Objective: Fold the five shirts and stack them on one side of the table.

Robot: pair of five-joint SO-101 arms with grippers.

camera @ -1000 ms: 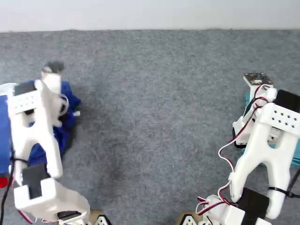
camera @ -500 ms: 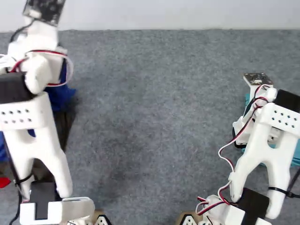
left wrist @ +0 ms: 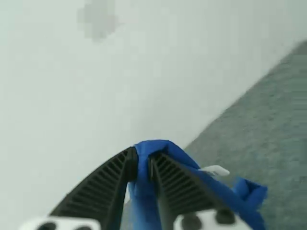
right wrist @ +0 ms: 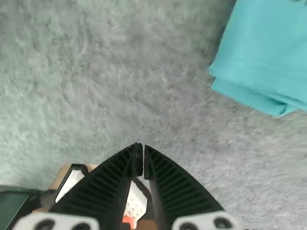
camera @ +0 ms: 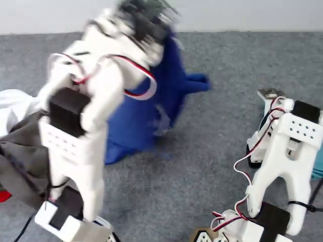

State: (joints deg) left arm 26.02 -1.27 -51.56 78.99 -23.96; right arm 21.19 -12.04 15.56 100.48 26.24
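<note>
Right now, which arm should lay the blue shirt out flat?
Left: the left claw is shut on the blue shirt, raised over the table. The right claw is shut, empty, near the teal shirt.

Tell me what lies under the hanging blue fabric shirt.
Grey carpeted table shows around the blue fabric shirt, whose lower edge seems to rest on it. The patch beneath the draped cloth is covered.

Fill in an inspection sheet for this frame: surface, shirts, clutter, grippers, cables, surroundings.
Surface: grey carpet-like table cover.
Job's things: blue shirt hangs from the left gripper; white shirt and dark grey shirt heaped at the left edge; teal shirt looks folded at the right.
Clutter: small red item, left edge.
Grippers: left shut on blue shirt; right gripper shut, empty.
Cables: red and white wires loop loose.
Surroundings: pale wall.
</note>
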